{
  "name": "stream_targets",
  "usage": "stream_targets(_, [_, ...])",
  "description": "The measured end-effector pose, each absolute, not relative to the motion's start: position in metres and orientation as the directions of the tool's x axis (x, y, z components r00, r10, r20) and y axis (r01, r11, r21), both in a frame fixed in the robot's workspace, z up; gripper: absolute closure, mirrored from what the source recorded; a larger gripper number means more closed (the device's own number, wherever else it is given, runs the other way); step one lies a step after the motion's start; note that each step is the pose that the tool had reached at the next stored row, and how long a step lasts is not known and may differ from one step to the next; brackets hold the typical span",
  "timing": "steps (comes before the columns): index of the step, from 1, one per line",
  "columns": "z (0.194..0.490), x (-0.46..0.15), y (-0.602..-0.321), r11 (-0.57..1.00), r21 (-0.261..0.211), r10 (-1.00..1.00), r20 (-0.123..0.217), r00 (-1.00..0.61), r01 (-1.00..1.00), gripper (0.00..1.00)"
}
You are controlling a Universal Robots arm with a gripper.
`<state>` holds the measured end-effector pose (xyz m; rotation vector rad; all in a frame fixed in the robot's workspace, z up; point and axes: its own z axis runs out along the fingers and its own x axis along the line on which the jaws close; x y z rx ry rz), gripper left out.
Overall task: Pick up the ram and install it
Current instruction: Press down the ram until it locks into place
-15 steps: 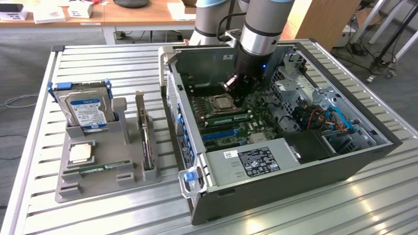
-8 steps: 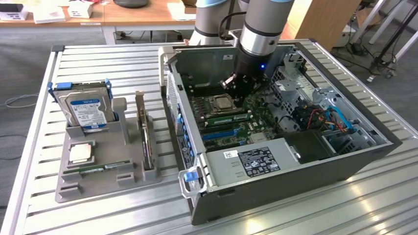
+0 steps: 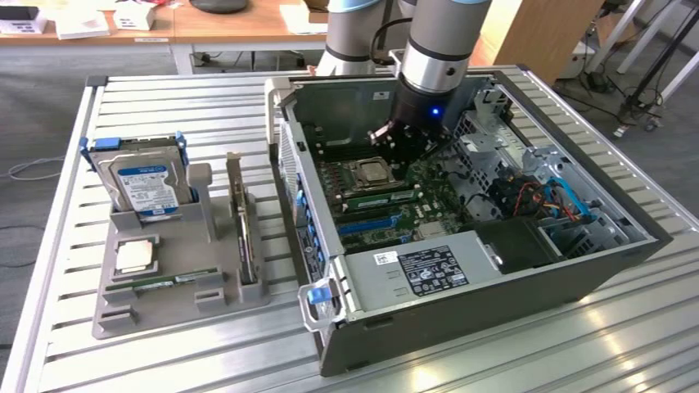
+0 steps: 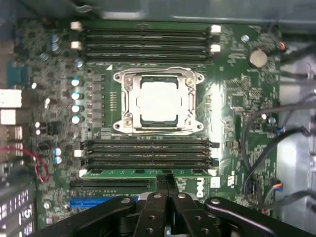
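**While the pincer stays off the grip, the ram lies along its slot**

As I look down from the wrist, the gripper [image 4: 165, 181] is nearest: its fingertips are pressed together with nothing between them, poised over the middle of the ram [image 4: 123, 173]. The ram is the pale green strip seen edge-on, lying lengthwise in the slot line closest to the pincer, inside the open computer case [image 3: 492, 286]. From this angle I can't say whether the tips touch its top edge or hover just above, nor whether it is fully seated.

Just beyond it lie the black memory slots [image 4: 145, 153], then the processor socket [image 4: 158, 101] with its silver chip, and farthest off the second bank of slots [image 4: 145, 42].

In the exterior view the gripper [image 3: 402, 155] hangs over the board beside the socket, with the ram [image 3: 385, 199] just in front of it.

I judge the stick light, thin, stiff and easily cracked by bending. Any hold belongs on its flat faces near mid-length, and any push on the top edge should be square, clear of the chips.
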<state>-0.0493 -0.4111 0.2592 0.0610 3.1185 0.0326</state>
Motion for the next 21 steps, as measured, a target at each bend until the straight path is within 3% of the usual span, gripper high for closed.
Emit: stream_targets(21, [0.2592, -0.0523, -0.4111, 0.997, 0.021, 0.068, -0.022, -0.997, 0.068, 0.89])
